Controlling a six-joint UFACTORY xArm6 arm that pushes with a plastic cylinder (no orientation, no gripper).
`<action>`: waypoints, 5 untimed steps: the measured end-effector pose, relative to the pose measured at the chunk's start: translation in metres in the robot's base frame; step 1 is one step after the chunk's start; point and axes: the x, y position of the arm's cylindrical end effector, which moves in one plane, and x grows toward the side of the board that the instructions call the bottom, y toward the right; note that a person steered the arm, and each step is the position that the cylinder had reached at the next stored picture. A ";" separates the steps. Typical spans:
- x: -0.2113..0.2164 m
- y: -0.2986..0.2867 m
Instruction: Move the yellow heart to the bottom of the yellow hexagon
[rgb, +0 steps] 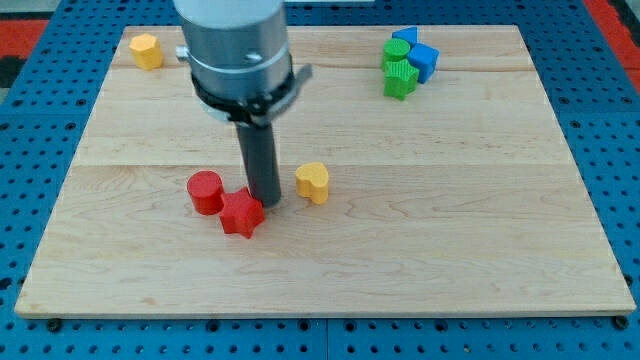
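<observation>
The yellow heart (313, 182) lies near the middle of the wooden board (450, 250). The yellow hexagon (146, 50) sits at the view's top left corner of the board. My tip (266, 202) rests on the board just left of the yellow heart, with a small gap between them. It touches the upper right edge of a red star block (241, 213).
A red cylinder (205, 191) sits left of the red star. At the view's top right is a cluster of two blue blocks (415, 53) and two green blocks (398, 76). A blue pegboard surrounds the board.
</observation>
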 end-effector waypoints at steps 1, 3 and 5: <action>0.015 0.048; -0.035 0.054; -0.075 0.050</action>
